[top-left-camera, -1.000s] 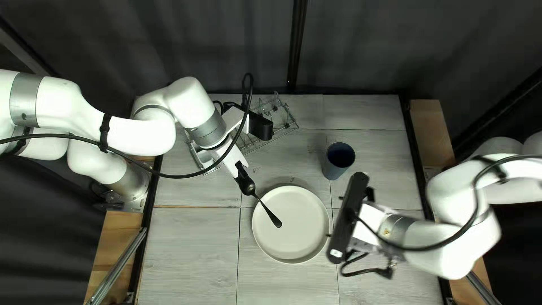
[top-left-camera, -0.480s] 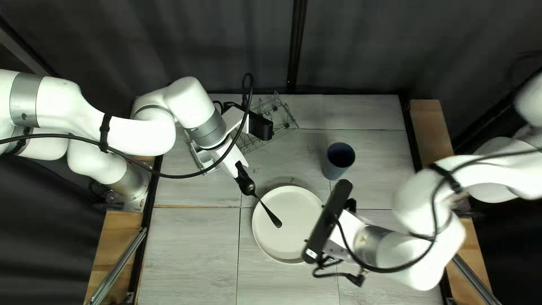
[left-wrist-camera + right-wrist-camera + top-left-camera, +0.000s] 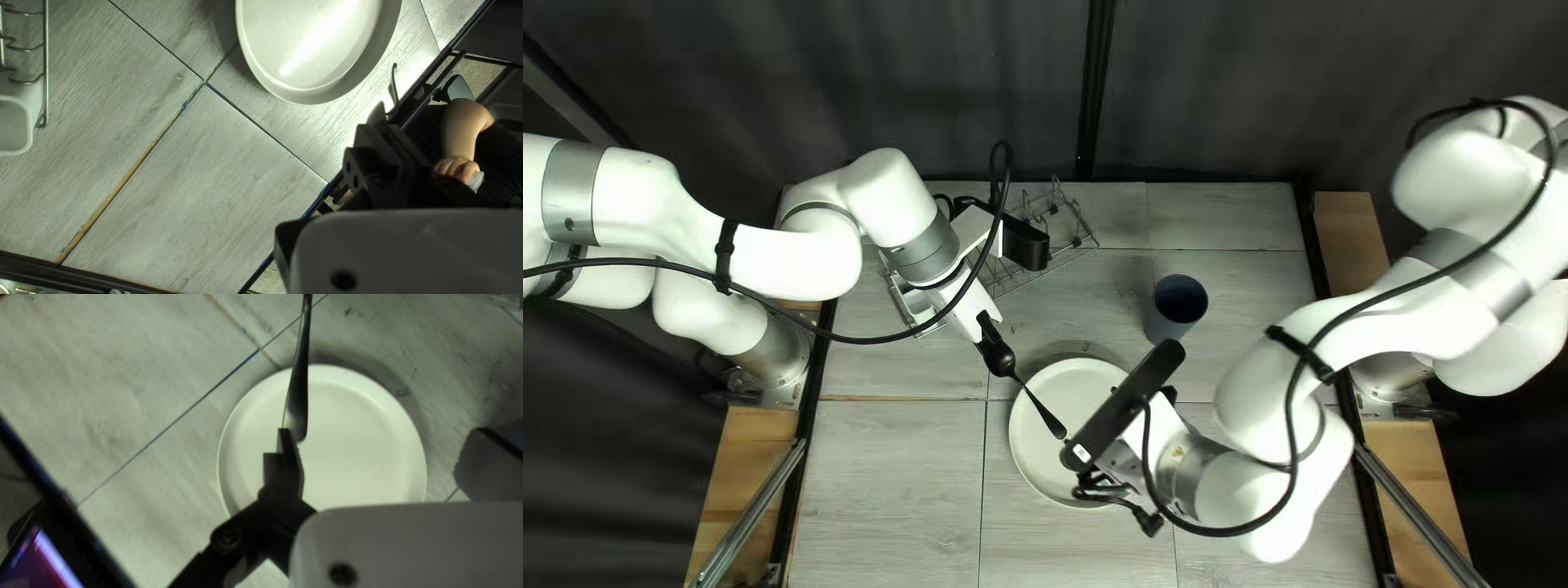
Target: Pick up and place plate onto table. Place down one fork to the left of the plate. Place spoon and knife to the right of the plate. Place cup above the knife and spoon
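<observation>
Two arms angle inward, left arm (image 3: 795, 261) with jaws pinching the spoon (image 3: 1042, 408), right arm (image 3: 1372, 332) over the plate (image 3: 1031, 457), jaws' state unclear.

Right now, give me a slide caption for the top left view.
Left hand holds the spoon over the plate; right arm leans in, cup behind.

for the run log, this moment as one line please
left end effector: gripping spoon, handle over plate | right end effector: near handle's end | plate: on table | cup: upright, beyond plate
</observation>
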